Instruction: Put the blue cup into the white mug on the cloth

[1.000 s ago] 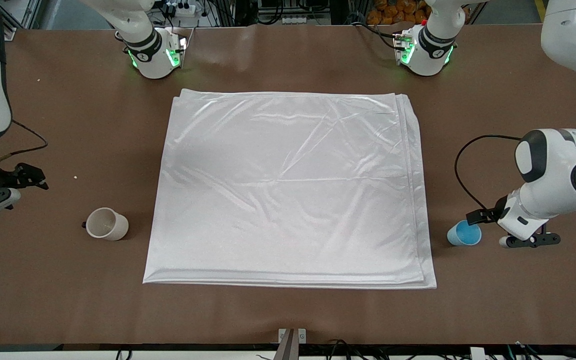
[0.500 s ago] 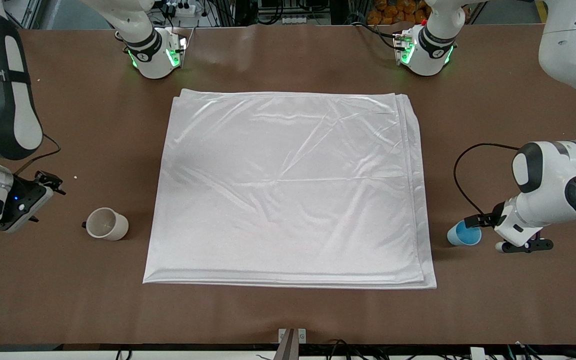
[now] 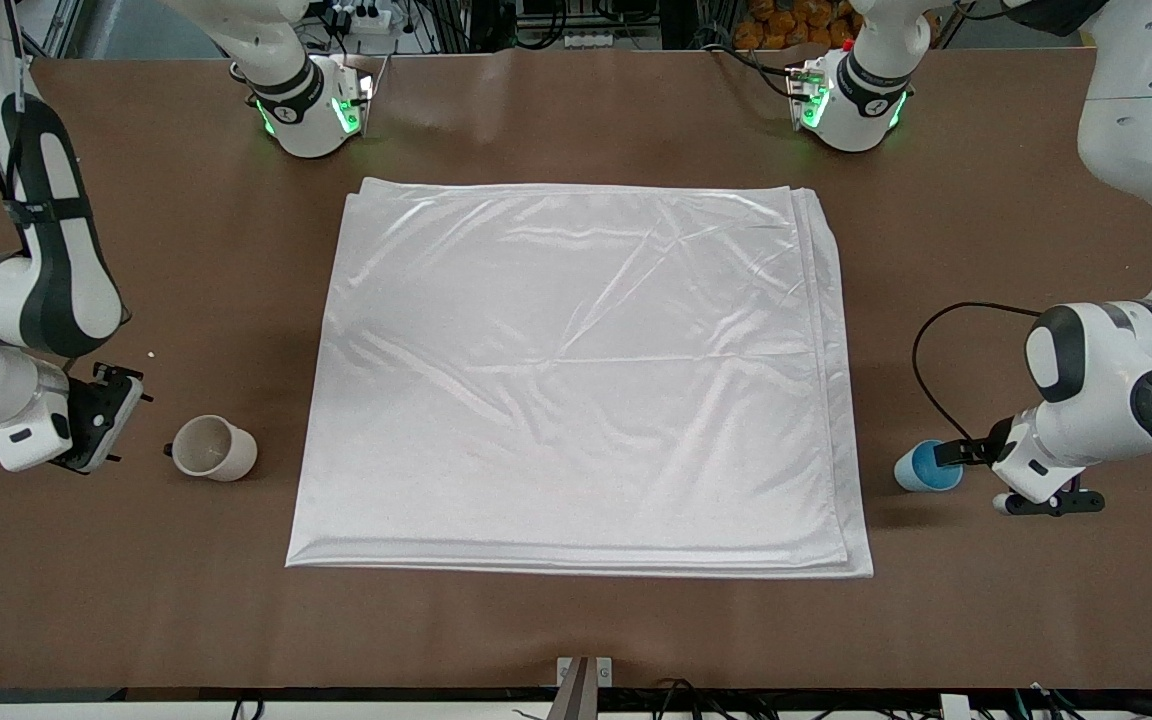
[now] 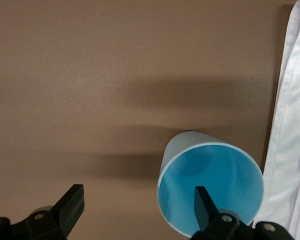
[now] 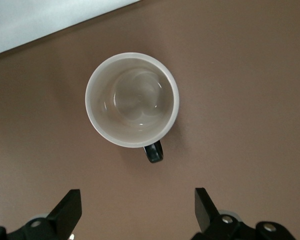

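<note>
Two open, empty grippers: left gripper [image 4: 135, 212] straddling blue cup [image 3: 928, 467] near the desk's left-arm edge, right gripper [image 5: 135, 210] beside white mug [image 3: 215, 448]; one finger could tip the cup.

My right gripper [image 3: 101, 425] swung in close beside the mug [image 3: 214, 448]; my left gripper [image 3: 976, 470] dropped lower at the cup [image 3: 928, 467].

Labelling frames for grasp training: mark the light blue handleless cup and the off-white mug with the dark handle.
light blue handleless cup [image 4: 210, 182], left wrist view, blue inside wall.
off-white mug with the dark handle [image 5: 132, 106], right wrist view, inside bottom.
</note>
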Controlling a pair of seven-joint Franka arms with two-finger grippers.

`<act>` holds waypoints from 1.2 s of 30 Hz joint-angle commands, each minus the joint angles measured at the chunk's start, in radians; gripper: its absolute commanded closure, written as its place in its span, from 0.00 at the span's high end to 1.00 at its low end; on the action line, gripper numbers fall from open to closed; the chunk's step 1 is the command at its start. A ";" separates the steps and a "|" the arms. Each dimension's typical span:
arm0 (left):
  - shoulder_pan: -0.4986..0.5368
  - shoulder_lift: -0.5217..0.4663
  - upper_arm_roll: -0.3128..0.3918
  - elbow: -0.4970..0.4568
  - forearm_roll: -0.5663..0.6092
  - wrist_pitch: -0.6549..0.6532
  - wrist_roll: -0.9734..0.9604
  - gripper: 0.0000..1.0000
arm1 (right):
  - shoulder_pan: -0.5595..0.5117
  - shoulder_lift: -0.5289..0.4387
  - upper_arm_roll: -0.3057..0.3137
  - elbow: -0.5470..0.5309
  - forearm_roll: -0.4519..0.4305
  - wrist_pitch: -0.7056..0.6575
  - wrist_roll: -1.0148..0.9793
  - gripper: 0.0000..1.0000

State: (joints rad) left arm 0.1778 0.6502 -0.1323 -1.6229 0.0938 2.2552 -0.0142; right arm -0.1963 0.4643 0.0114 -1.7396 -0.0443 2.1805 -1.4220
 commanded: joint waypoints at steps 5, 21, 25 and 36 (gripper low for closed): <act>-0.003 0.017 -0.006 0.024 0.021 0.001 0.011 0.68 | -0.005 0.043 0.010 0.008 -0.009 0.038 -0.107 1.00; -0.011 0.034 -0.006 0.029 0.089 0.047 0.011 0.00 | -0.003 0.105 0.010 0.014 -0.012 0.151 -0.305 1.00; -0.011 0.034 -0.006 0.029 0.109 0.049 0.013 0.00 | -0.011 0.119 0.010 0.014 -0.012 0.176 -0.327 1.00; -0.011 0.006 -0.012 0.029 0.110 0.046 0.031 0.00 | -0.015 0.163 0.010 0.012 -0.009 0.193 -0.333 1.00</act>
State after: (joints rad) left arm 0.1652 0.6619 -0.1460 -1.6025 0.1718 2.2917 0.0013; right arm -0.1984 0.5976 0.0137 -1.7391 -0.0443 2.3585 -1.7358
